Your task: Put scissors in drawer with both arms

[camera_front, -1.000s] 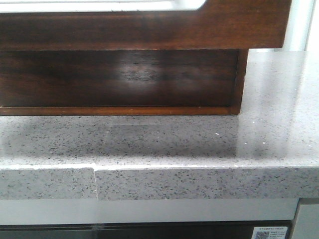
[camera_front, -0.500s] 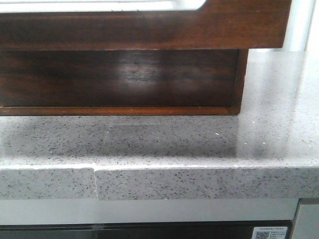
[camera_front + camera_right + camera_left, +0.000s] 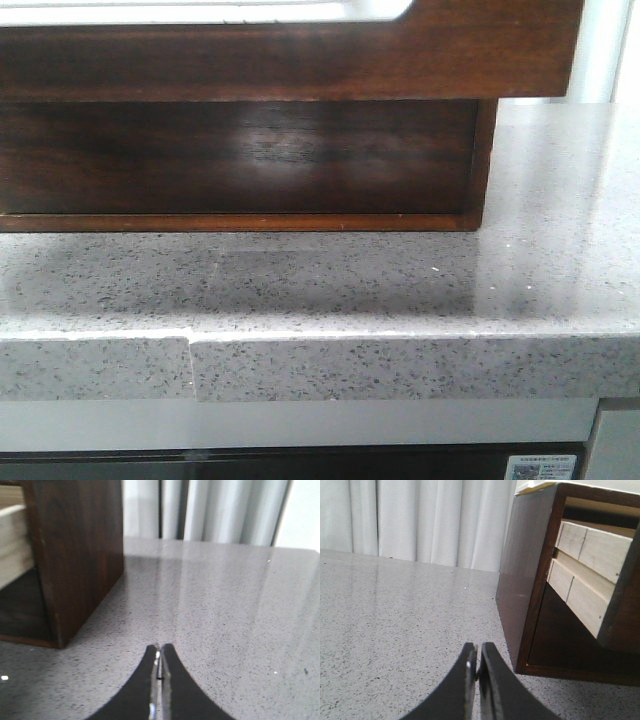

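Observation:
The drawer of glossy dark reddish wood stands pulled out toward the front camera and fills the top of the front view. Its pale wooden side shows in the left wrist view and again in the right wrist view. The scissors are out of view in every frame. My left gripper is shut and empty, low over the speckled counter just outside the case's left corner. My right gripper is shut and empty too, over the counter off the case's right side. Neither gripper shows in the front view.
The matching wooden case stands on the grey speckled counter, with a dark open space under the drawer. The counter's front edge has a seam at the left. White curtains hang behind.

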Robot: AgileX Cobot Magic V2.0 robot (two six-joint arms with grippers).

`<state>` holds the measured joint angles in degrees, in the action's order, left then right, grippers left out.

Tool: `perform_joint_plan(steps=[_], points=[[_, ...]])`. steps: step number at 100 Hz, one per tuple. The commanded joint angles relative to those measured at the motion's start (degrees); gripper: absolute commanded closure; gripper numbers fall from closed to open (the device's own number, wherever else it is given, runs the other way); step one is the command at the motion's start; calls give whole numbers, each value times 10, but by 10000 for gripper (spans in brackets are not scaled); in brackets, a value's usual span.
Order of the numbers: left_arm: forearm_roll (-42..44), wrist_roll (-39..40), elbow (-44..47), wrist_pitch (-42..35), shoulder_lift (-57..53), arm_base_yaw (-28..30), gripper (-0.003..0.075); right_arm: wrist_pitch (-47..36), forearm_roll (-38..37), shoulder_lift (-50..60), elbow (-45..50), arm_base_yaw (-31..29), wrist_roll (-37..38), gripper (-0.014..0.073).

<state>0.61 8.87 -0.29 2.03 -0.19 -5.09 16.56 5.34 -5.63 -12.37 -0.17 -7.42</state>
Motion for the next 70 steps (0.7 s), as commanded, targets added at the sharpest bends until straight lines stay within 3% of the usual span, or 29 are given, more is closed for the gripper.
perform_joint_plan(steps=[1, 22, 70], points=[[-6, 6, 21, -49, -18, 1, 741, -131, 5, 19, 40, -4, -2, 662], [-6, 6, 21, -49, -18, 1, 741, -223, 11, 59, 140, -2, -2, 662], [-6, 6, 21, -48, -18, 1, 741, -219, 10, 75, 139, -2, -2, 662]])
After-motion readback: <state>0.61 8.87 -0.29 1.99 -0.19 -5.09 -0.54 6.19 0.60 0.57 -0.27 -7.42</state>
